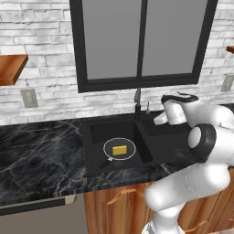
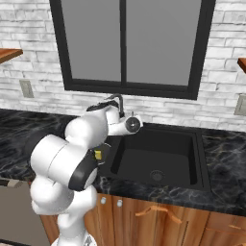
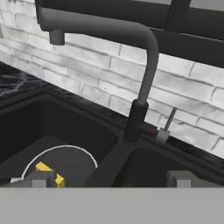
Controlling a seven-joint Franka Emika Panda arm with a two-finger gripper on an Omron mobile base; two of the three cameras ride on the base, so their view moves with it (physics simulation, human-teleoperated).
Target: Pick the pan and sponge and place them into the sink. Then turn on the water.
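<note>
Hovering over the divider between the two basins, the tool (image 3: 111, 179) has its two grey tips (image 3: 40, 178) standing well apart with nothing between them, which suits an approach to the tap and not a carry. It points toward the faucet (image 3: 136, 118), whose dark column rises from the sink's back edge at about 12 o'clock from the tool in the hand view, the spout arching over toward 10 o'clock. Just beside the column, at about 2 o'clock, a thin grey lever (image 3: 166, 127) stands tilted; judging by the task, that is the part to be pushed next, and no water runs yet.

Farther out, at 8 o'clock from the tool, the pan (image 1: 119, 149) lies flat on the floor of the left basin of the sink (image 1: 93, 137), its short handle pointing toward the front wall. The sponge (image 1: 119, 150) rests inside the pan, near its middle. Both sit beneath the spout's reach, so the placing looks done. Around the sink the black marble table (image 1: 41, 151) spreads away toward 9 o'clock.
</note>
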